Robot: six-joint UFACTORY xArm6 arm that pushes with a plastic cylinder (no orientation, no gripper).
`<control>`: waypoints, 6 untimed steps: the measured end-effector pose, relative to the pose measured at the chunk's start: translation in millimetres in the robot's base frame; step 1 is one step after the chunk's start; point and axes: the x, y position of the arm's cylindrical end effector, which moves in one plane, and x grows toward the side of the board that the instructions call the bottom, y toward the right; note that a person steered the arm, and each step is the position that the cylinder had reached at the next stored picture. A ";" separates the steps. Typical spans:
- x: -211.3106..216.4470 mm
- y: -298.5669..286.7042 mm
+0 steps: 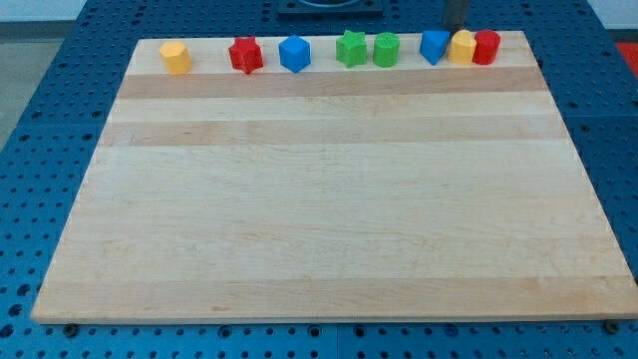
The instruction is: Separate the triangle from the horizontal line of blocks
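Several blocks stand in a horizontal line along the top edge of the wooden board (329, 199). From the view's left: a yellow hexagon (175, 57), a red star (245, 54), a blue cube (294, 53), a green star (351, 48), a green cylinder (386, 49), a blue triangle (434, 46), a yellow block (463, 47) and a red cylinder (485, 47). The last three touch one another. The dark rod comes down at the view's top, and my tip (456, 30) is just behind the gap between the blue triangle and the yellow block.
The board lies on a blue perforated table (40, 120). A dark object (329, 8) sits beyond the board's top edge.
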 end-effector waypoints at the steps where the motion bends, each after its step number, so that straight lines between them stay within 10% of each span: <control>1: 0.0 -2.7; 3: 34.0 -9.6; 6: 287.3 -83.5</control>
